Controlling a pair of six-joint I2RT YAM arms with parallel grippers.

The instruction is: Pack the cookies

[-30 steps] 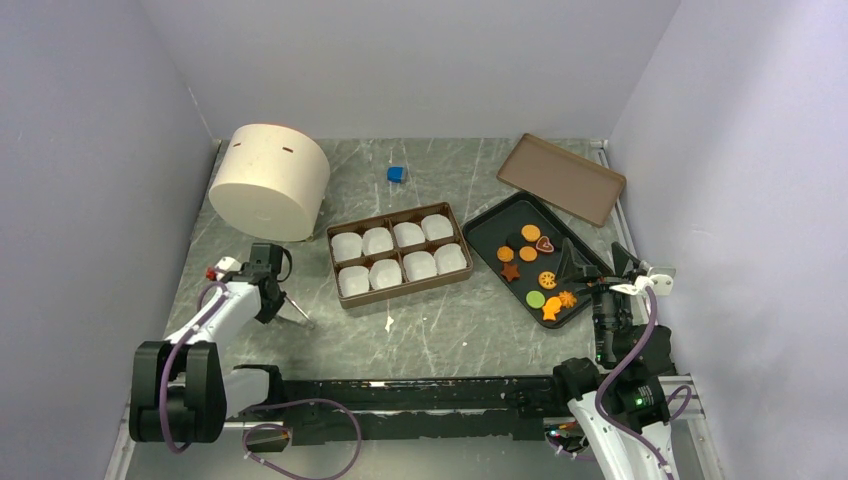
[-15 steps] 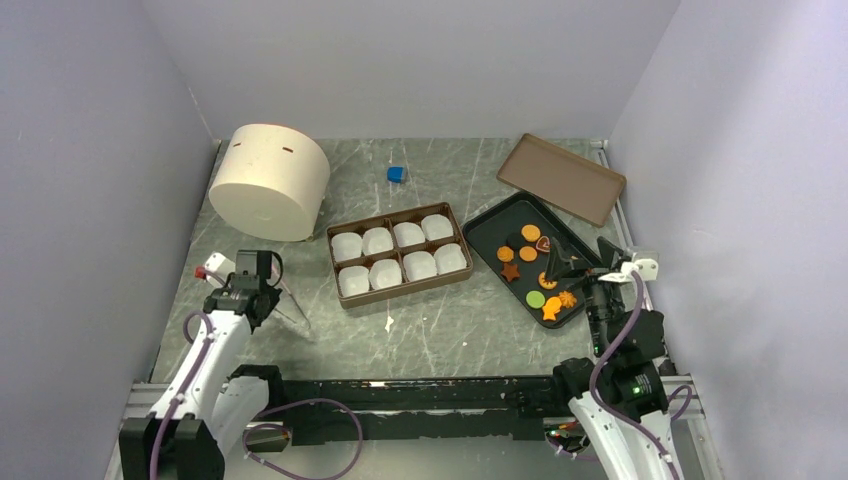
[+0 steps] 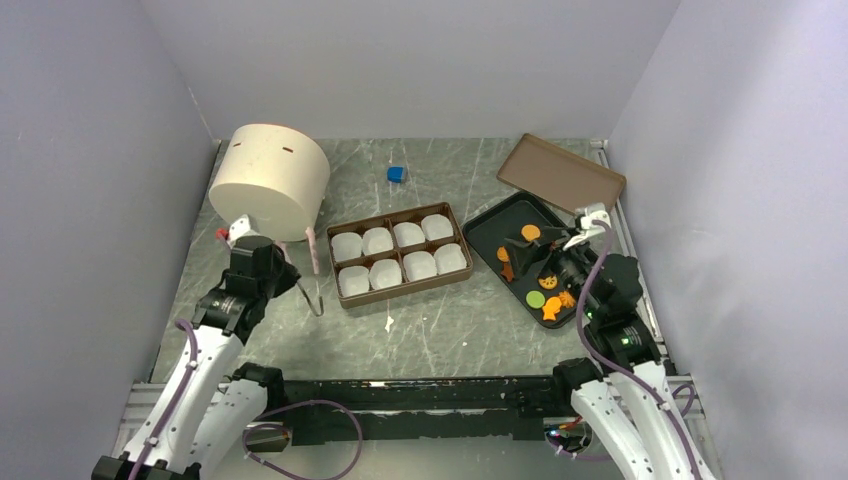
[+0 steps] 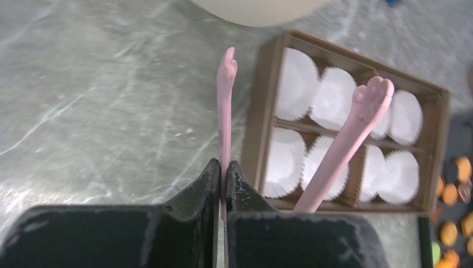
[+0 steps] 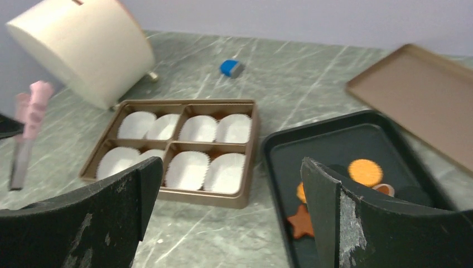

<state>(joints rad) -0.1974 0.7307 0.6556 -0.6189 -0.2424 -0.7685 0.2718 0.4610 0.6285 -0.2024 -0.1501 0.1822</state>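
The cookies (image 3: 536, 299) lie in the black tray (image 3: 489, 230) by the right edge of the table (image 3: 430, 330), directly under the right gripper (image 3: 530, 258), whose jaws stand wide apart. The left gripper (image 4: 223, 167) is clamped on one arm of pink tongs (image 4: 226, 84), left of the brown box (image 3: 405, 290), which holds eight white paper cups (image 3: 385, 273).

Eight white paper cups (image 3: 347, 246) in one brown box (image 3: 407, 289). One black tray (image 3: 490, 232), one brown lid (image 3: 560, 178), one blue cube (image 3: 397, 174), one cream drum (image 3: 270, 180), one pair of pink tongs (image 4: 225, 106). Cookies (image 3: 530, 232): at least six showing, others partly hidden.
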